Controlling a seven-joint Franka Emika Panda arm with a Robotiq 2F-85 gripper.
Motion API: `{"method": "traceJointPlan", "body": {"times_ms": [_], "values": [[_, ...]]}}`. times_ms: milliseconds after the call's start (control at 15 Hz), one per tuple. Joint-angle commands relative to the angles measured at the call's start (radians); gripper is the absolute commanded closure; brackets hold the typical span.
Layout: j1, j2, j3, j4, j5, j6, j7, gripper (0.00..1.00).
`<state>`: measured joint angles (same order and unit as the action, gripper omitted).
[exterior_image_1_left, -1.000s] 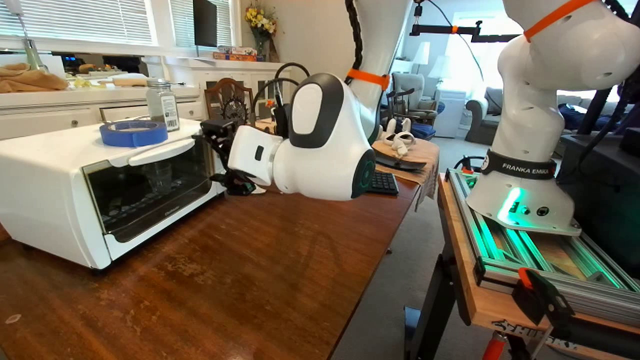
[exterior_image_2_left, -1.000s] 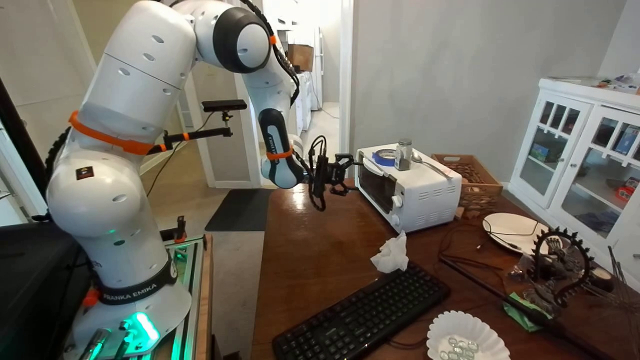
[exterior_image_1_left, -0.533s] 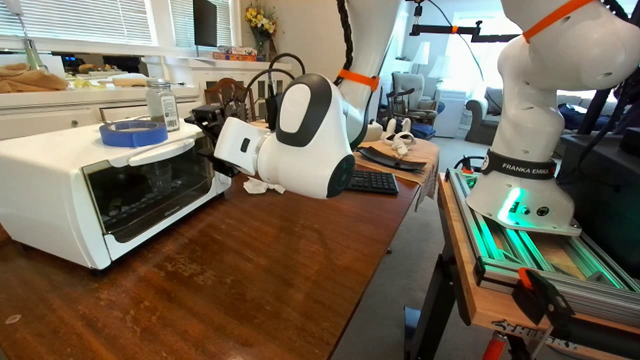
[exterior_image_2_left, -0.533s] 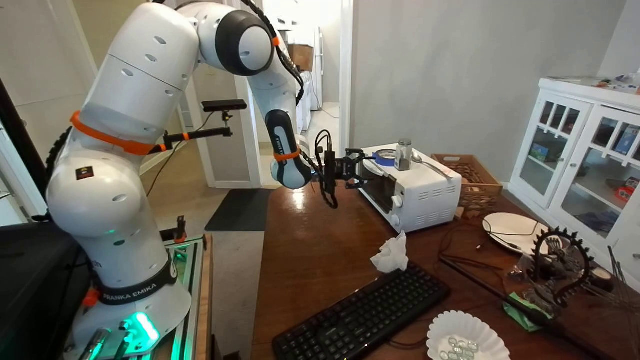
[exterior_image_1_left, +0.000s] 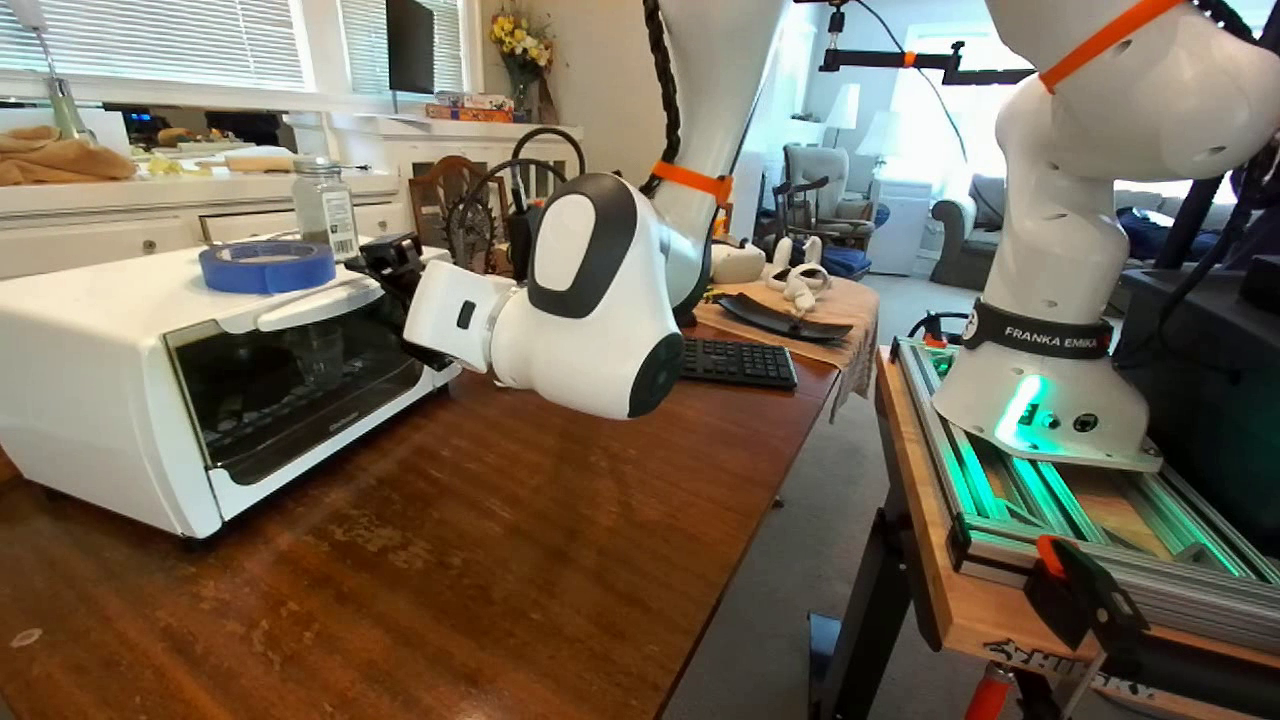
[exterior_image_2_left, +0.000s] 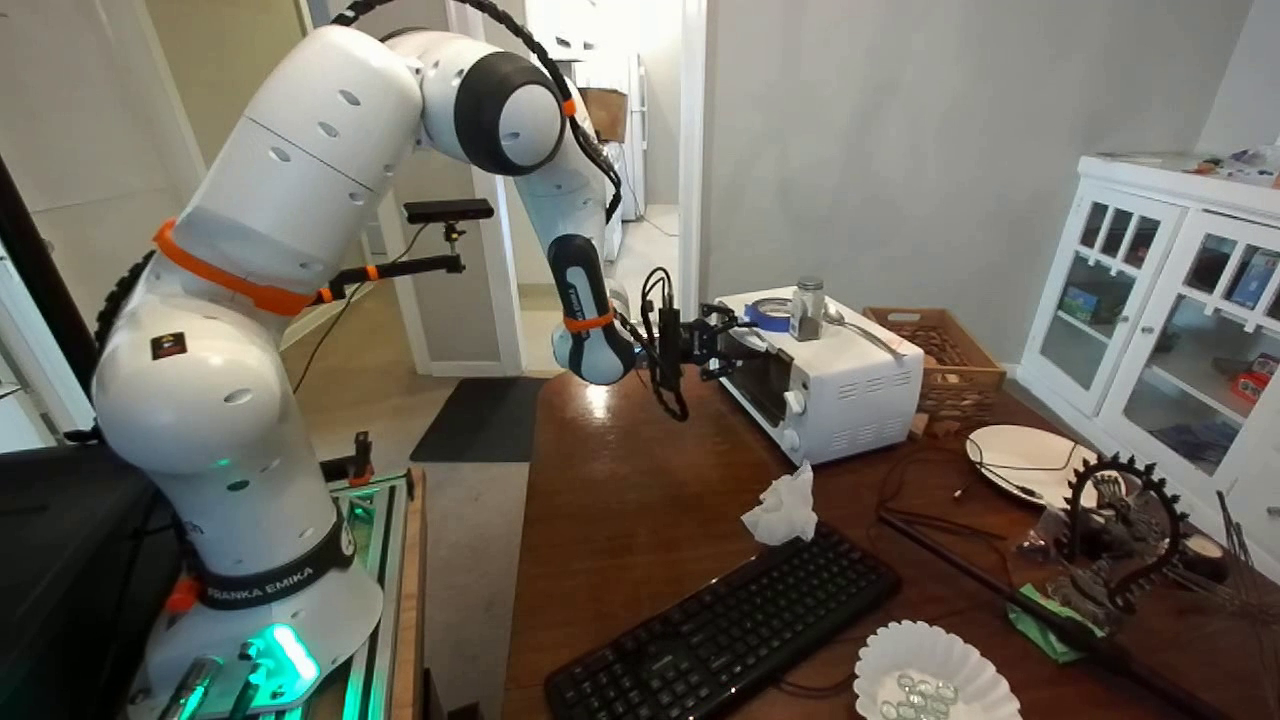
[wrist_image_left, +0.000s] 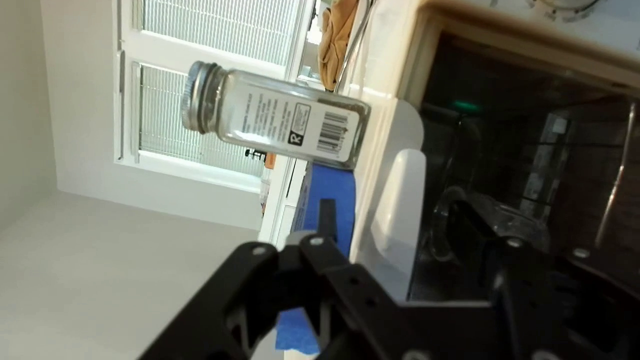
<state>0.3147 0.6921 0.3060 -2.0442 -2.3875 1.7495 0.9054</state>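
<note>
Standing apart, the fingers (wrist_image_left: 327, 217) of the gripper (wrist_image_left: 396, 218) are seen to either side of the door handle (wrist_image_left: 398, 200) in the wrist view; whether it is touched cannot be told. It is mounted on the toaster oven (exterior_image_2_left: 858, 405), along the top of its glass door (wrist_image_left: 500, 140), behind which a clear vessel (wrist_image_left: 522, 222) is dimly made out. The blue tape roll (wrist_image_left: 332, 182) is partly covered by a finger, and the gripper, in an exterior view, by the wrist (exterior_image_1_left: 450, 315).
</note>
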Motion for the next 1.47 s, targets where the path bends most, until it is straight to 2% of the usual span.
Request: {"method": "traceJointPlan", "body": {"times_ms": [0, 133, 333, 400, 467, 533, 600, 667, 733, 800, 867, 1133, 1200, 1400], "values": [[0.004, 0.04, 0.008, 0.044, -0.034, 0.028, -0.027, 0.45], [0.009, 0.047, 0.013, 0.058, -0.045, 0.034, -0.029, 0.49], [0.018, 0.053, 0.022, 0.072, -0.057, 0.036, -0.031, 0.61], [0.02, 0.054, 0.024, 0.075, -0.058, 0.037, -0.031, 0.69], [0.022, 0.054, 0.027, 0.077, -0.058, 0.035, -0.03, 0.87], [0.023, 0.052, 0.028, 0.076, -0.057, 0.035, -0.025, 0.94], [0.023, 0.051, 0.028, 0.073, -0.056, 0.033, -0.018, 0.92], [0.023, 0.049, 0.028, 0.072, -0.056, 0.032, -0.018, 0.79], [0.024, 0.048, 0.029, 0.069, -0.054, 0.031, -0.018, 0.44], [0.022, 0.046, 0.029, 0.067, -0.053, 0.034, -0.017, 0.42], [0.021, 0.044, 0.032, 0.066, -0.052, 0.037, -0.019, 0.36], [0.012, 0.019, 0.062, 0.049, -0.023, 0.079, -0.014, 0.05], [0.009, 0.001, 0.071, 0.035, -0.009, 0.088, -0.01, 0.01], [-0.001, -0.037, 0.082, 0.006, 0.053, 0.084, -0.011, 0.0]]}}
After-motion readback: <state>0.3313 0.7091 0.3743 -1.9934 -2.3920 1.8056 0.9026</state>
